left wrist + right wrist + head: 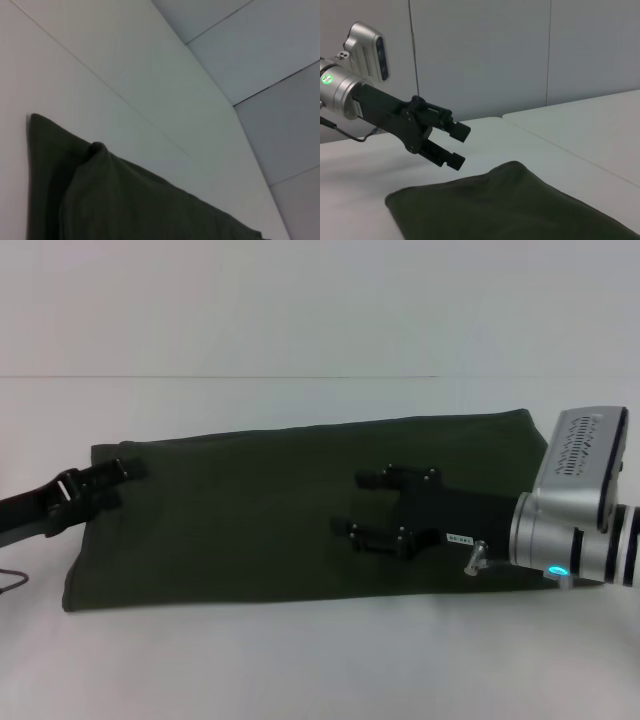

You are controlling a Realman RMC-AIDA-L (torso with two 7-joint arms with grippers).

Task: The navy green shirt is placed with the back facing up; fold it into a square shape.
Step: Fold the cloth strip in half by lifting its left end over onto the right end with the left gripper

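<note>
A dark olive-green T-shirt (290,510) lies flat on a white table (300,660), already folded into a long band that runs across the table in front of the robot. Its surface is plain; no lettering shows.

The left gripper (125,480) sits low at the shirt's left end, near the far corner. In the right wrist view the same gripper (456,145) appears across the table with its two black fingers apart, just above the cloth edge and holding nothing. Whether the fingertips touch the fabric is hard to judge from either view.

The right gripper (365,505) hovers over the middle-right part of the band, its fingers spread wide and empty, pointing toward the robot's left.

The left wrist view shows the shirt's corner (37,122) lying flat on the table, with a small raised pucker (97,147) in the upper layer close by.

The shirt looks like soft, light cotton: limp, several layers thick where folded, likely to sag and drag when lifted and to slip apart if only the top layer is caught. A sound hold would probably pinch all layers at the end corners, so that one end can be carried over the other to make a square. The band has not yet been folded crosswise.
</note>
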